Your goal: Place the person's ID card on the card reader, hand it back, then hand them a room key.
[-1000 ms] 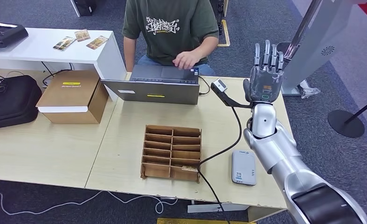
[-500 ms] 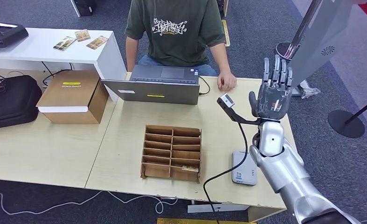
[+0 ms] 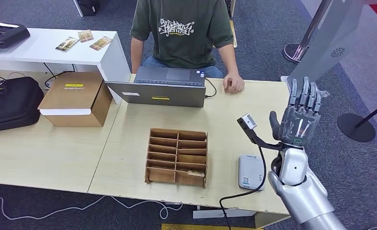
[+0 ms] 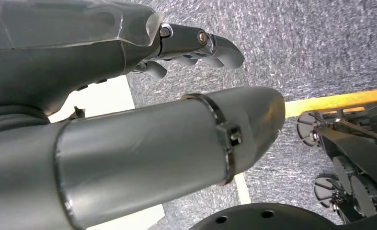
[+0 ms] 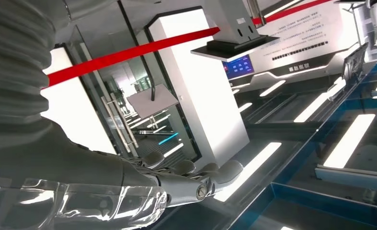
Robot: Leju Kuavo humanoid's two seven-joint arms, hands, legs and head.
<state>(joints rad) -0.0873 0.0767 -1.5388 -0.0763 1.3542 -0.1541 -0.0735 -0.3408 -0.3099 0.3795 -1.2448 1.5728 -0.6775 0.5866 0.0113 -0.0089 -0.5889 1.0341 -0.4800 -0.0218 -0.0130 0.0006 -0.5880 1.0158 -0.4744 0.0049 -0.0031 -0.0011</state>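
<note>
Silver right hand [image 3: 299, 123] is raised, fingers spread, holding nothing (no card seen): sweeping to the right, beside card reader [image 3: 251, 172].

Olive-green printed shirt [image 3: 184, 28], brown slotted organiser [image 3: 177, 156], pale grey card reader [image 3: 250, 171].

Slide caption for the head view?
Right hand raised open and empty beside the card reader, person seated behind the laptop.

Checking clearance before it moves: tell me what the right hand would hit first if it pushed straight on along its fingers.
Probably nothing nearby. The right hand is raised, open, fingers pointing upward; its wrist view looks along them to ceiling lights, far off.
</note>
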